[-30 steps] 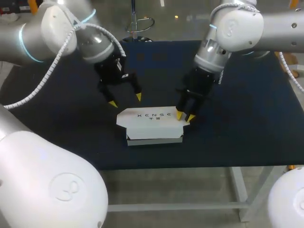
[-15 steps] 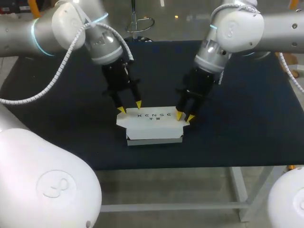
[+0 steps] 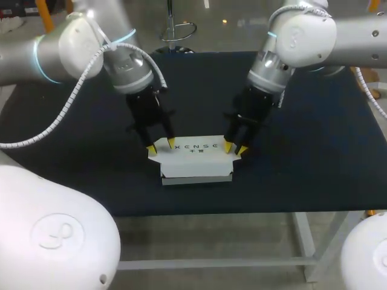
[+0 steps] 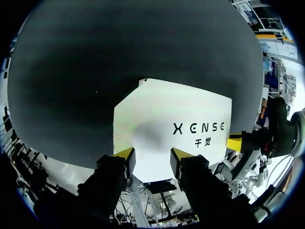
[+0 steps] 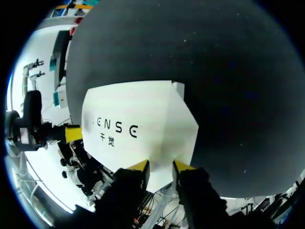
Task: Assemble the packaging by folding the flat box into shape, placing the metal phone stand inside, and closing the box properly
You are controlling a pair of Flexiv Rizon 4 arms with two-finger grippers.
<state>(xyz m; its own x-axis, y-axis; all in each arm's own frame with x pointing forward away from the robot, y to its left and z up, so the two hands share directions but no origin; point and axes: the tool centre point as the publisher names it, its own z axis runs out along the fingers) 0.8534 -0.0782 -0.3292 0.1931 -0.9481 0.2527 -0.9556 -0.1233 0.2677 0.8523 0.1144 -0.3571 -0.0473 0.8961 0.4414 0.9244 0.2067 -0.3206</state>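
Resting on the dark surface (image 3: pixel 314 151), a little ahead of its middle and near the front edge, the white cardboard box (image 3: pixel 196 164) sat folded into shape. Its lid lay flat on top with black print facing up, and the low front wall showed beneath the lid's front edge. The lid's rear corners were cut at a slant.

The left arm (image 3: pixel 60 51) came in from the left and reached down to the box's left rear corner. The left jaws stood apart, clamped on nothing. One yellow tip (image 3: pixel 151 148) hung just outside the slanted corner, and the other sat at the lid's rear edge, close to the start of the print. In the left wrist view the box (image 4: pixel 162 119) lay ahead of those jaws. Both yellow tips (image 4: pixel 125 153) overlapped the lid's nearest edge, with white cardboard showing in the gap. The surface (image 4: pixel 119 57) spread beyond the box.

The right arm (image 3: pixel 290 42) came in from the right and reached down to the box's right rear corner, by the end of the print. The right jaws were parted, with white cardboard showing in the gap. In the right wrist view the box (image 5: pixel 143 124) lay directly ahead of them, with the surface (image 5: pixel 228 71) beyond.
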